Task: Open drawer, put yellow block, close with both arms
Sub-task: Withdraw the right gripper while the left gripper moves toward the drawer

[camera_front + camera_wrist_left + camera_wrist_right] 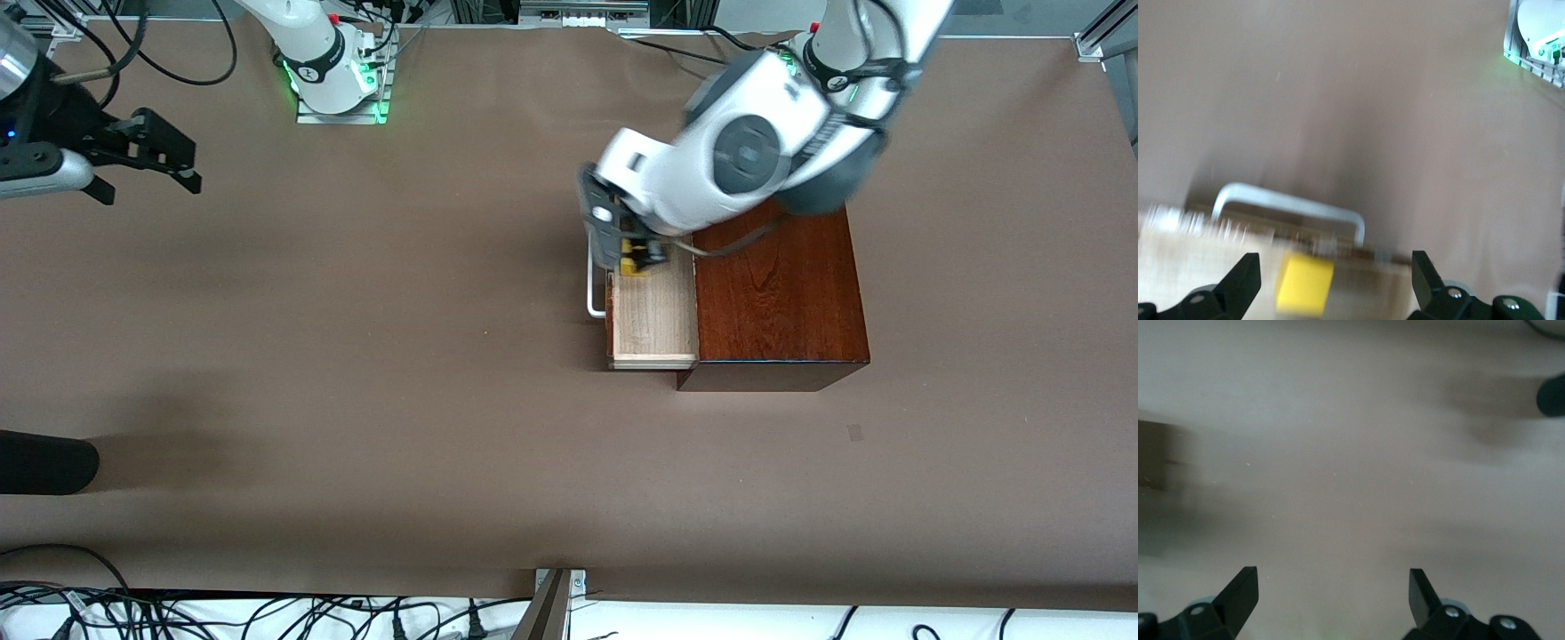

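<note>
Two grippers are in play, but only one is anywhere near the work. The left gripper (633, 253) is hanging over the open drawer (653, 316), at the end of the pale tray farther from the front camera and just inside the dark front panel with its white loop handle (594, 289). Its wrist view is showing the fingers (1245, 283) spread wide, with the yellow block (1305, 285) sitting between them, closer to one finger and touching neither. The block is smeared, so I cannot tell whether it is already resting on the tray floor or is dropping toward it; either way it is lying directly under the gripper, inside the tray walls, with the handle just past it.

The drawer is standing pulled out of the dark reddish-brown wooden box (778, 293) toward the right arm's end of the bench, so its travel runs along the bench's length, and closing it means pushing the front panel back toward the box.

That, by my judgement, is the relation that matters next: the left gripper is sitting right above the panel it would push, while the right gripper (156, 173) is moving well apart, over bare bench at its own end, fingers spread and holding nothing.
</note>
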Action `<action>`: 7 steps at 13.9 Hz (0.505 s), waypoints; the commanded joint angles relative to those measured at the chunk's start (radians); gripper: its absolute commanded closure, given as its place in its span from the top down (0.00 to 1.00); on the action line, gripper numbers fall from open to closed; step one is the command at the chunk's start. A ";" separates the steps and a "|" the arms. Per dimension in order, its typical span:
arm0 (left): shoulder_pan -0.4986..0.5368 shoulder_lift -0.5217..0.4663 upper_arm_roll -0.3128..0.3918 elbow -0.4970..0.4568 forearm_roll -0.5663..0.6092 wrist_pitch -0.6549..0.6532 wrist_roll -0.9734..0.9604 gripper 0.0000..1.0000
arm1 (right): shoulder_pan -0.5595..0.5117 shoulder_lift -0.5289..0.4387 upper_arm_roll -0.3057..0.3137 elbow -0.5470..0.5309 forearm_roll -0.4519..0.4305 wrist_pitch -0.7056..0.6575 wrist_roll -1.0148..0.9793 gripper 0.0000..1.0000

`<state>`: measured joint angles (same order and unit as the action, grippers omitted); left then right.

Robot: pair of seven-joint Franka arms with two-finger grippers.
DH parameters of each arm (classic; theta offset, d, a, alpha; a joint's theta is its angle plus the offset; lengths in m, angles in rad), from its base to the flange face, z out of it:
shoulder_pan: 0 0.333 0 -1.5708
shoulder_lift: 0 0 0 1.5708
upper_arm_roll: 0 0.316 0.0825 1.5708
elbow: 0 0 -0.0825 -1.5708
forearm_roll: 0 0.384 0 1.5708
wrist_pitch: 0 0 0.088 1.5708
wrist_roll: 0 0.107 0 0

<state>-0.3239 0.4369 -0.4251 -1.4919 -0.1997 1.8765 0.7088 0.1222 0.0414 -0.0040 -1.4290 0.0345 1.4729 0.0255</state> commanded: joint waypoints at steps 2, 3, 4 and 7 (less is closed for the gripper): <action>-0.160 0.091 0.006 0.033 0.190 0.111 0.094 1.00 | 0.010 -0.058 -0.034 -0.137 0.013 0.072 0.048 1.00; -0.187 0.123 0.008 0.029 0.224 0.134 0.089 1.00 | 0.010 -0.058 -0.037 -0.152 0.010 0.096 0.048 1.00; -0.195 0.164 0.008 0.025 0.264 0.166 0.087 1.00 | 0.010 -0.058 -0.043 -0.177 0.008 0.137 0.048 1.00; -0.210 0.239 0.011 0.024 0.357 0.225 0.071 1.00 | 0.010 -0.054 -0.054 -0.194 -0.001 0.176 0.047 1.00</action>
<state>-0.5375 0.6287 -0.4211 -1.4950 0.1044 2.0830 0.7559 0.1224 0.0234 -0.0444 -1.5828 0.0344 1.6228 0.0578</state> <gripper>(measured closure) 0.000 0.000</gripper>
